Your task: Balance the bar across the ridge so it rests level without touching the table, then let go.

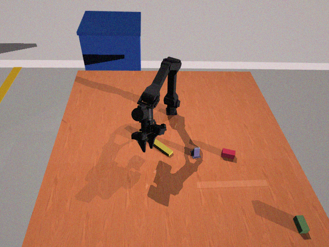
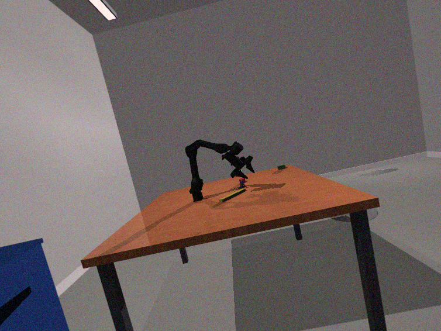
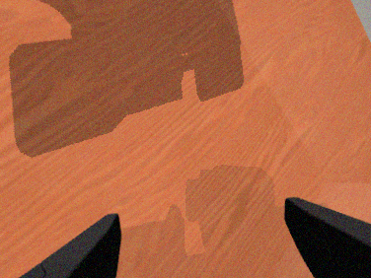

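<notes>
The black six-joint robot arm [image 1: 169, 79] rises from its base at the centre of the top view, folds over at the elbow near the upper middle and drops back toward the camera, wrist bent down. From the exterior view it reaches out to the right of its post and angles downward over the orange wooden table [image 2: 320, 199]. The black parallel-jaw gripper [image 1: 144, 142] hangs above the table with its fingers spread apart and nothing between them. In the wrist view the two dark fingertips sit at the lower left and lower right corners, and only orange wood grain and dark shadow patches show between them.

The long flat yellow bar [image 1: 163, 147] lies flat on the table, just right of the gripper in the top view, its upper left end hidden behind the fingers. The exterior view puts it on the wood below the gripper, clear of it, running diagonally.

The small lilac wedge-shaped ridge [image 1: 196, 152] stands on the table to the right of the bar, near it but apart. Further right sits a small red block [image 1: 228, 153]. A green block [image 1: 301, 224] lies well away in the lower right corner of the top view. A large blue box [image 1: 110, 39] stands on the floor beyond the table, upper left.
</notes>
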Tool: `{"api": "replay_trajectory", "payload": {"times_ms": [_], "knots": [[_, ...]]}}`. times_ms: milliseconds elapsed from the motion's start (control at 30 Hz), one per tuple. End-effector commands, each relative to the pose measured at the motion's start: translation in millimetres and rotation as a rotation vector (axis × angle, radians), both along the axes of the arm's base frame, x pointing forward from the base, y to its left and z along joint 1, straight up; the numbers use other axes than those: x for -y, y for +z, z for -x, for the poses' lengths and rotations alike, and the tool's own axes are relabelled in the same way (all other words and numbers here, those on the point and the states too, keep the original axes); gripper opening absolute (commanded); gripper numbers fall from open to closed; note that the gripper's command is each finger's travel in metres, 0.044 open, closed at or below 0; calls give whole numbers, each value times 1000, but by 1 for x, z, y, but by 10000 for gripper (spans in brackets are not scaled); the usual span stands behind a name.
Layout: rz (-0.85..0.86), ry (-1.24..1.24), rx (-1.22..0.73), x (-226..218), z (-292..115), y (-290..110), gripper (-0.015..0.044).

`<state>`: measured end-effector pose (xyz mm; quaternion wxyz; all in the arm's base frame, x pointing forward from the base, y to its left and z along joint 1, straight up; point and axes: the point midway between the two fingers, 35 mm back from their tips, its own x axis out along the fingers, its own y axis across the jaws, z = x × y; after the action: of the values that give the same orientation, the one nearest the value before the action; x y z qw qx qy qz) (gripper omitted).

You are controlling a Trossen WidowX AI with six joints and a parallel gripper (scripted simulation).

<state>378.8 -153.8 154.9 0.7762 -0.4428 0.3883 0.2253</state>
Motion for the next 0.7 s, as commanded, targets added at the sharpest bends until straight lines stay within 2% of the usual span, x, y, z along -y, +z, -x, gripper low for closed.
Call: {"api": "replay_trajectory", "payload": {"times_ms": [0, 500, 667], "knots": [[-22, -57, -111, -2, 24, -12, 315], [-66, -240, -594, -19, 137, -38, 315], [-66, -247, -615, -20, 142, -38, 315]]}}
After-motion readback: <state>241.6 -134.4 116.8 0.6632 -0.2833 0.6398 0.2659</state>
